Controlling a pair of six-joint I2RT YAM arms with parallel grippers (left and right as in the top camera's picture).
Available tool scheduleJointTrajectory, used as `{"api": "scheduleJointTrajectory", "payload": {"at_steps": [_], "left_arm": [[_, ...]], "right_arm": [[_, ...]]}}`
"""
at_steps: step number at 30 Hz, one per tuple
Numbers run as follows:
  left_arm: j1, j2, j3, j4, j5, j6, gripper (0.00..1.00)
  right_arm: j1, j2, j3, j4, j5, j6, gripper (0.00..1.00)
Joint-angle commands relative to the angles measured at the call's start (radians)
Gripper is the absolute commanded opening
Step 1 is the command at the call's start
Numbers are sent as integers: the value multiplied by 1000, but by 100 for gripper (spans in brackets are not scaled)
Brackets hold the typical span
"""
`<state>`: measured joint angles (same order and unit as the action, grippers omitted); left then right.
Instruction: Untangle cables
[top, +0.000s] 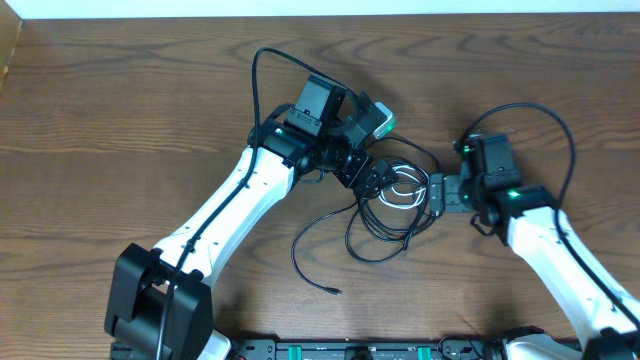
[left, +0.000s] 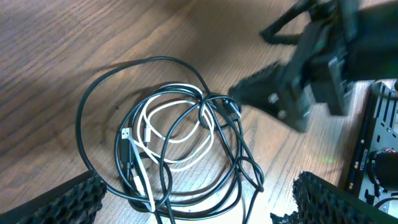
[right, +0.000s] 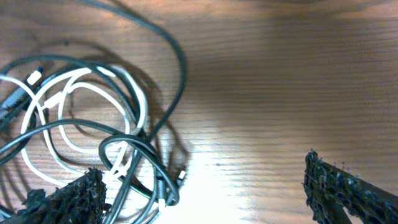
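Currently left tool (left: 198, 210) and right tool (right: 205, 198) both spread, empty, over tangled cables (top: 393, 207); next probably pinch white cable (right: 134, 93), pull free.

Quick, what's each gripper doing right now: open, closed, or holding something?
Left gripper: open, holding nothing, above the tangled thin black and white cables.
Right gripper: open, holding nothing, at the tangle's edge.
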<state>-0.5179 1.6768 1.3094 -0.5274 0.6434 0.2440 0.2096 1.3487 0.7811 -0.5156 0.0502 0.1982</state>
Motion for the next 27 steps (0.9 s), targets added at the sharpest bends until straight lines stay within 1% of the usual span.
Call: {"api": "scheduleJointTrajectory", "payload": {"at_steps": [1,6,10,27], "left_arm": [[4,2,14,-4,-9,18,97],[4,2,14,-1,-9,18,97],[4,2,14,5,-9,18,97],[4,2,14,13,-9,18,98]], "right_arm": [[-40,-24,13,-38,-4,-6,99],[-67,-18,11,-92,-34,-66,99],[-66,-7,7,-114,-39,-73,99],[-65,119,0,-100,-43,-91,99]]}}
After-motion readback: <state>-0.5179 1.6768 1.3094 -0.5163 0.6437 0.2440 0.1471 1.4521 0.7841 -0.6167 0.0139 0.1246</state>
